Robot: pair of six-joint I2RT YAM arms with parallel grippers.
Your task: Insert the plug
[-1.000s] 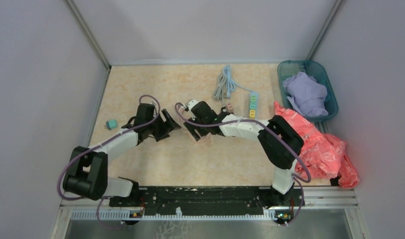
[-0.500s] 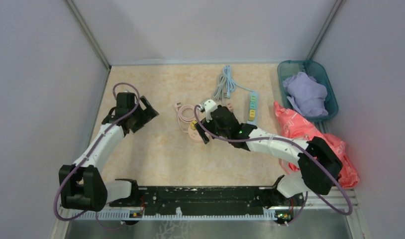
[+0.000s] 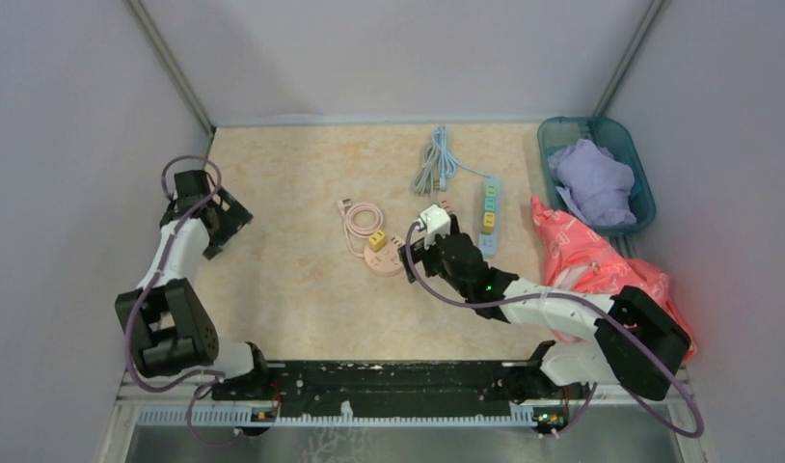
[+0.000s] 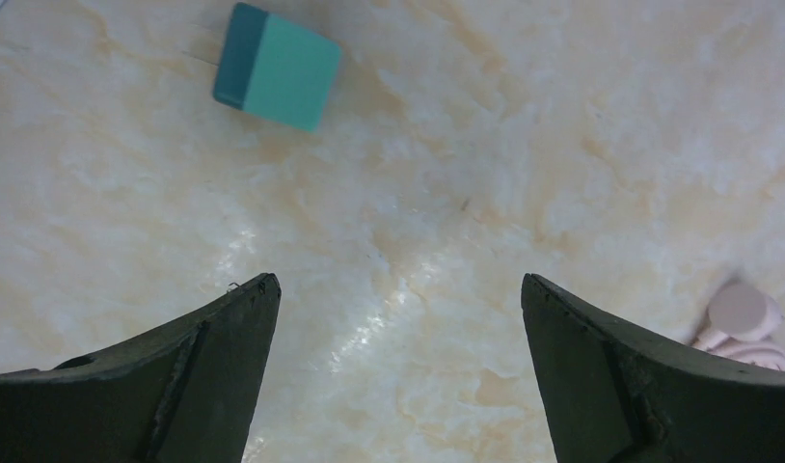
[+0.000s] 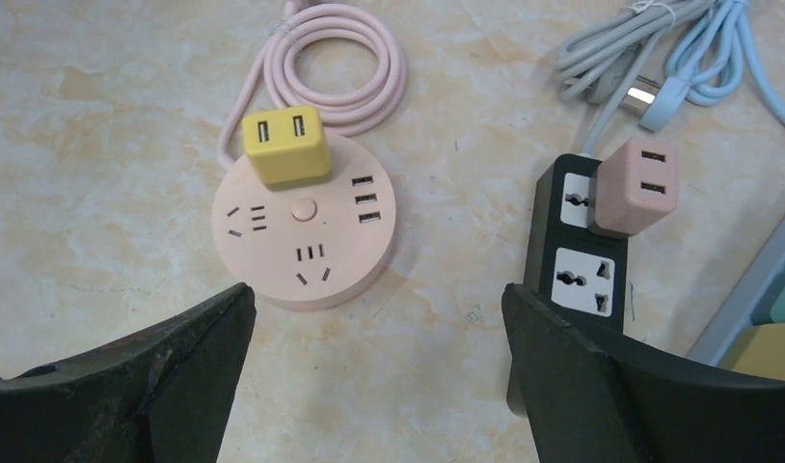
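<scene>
Both arms are drawing back, left fingers point(image 4: 167, 386) and right fingers point(image 5: 148, 376) standing spread and empty. Now the yellow plug point(image 5: 284, 145) is sitting in the pink socket hub point(image 5: 307, 246), just ahead of the right fingers. It is probably light, rigid and smooth, best pinched on its flat sides.

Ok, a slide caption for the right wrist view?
Open right gripper above the round pink socket hub bearing a yellow charger; a pink charger occupies the black strip.

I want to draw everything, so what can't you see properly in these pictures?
Teal cube: top view, hidden beneath the left gripper.
Black power strip: right wrist view, near end behind a finger of the right gripper.
Blue power strip: right wrist view, cut off by the right edge.
</scene>
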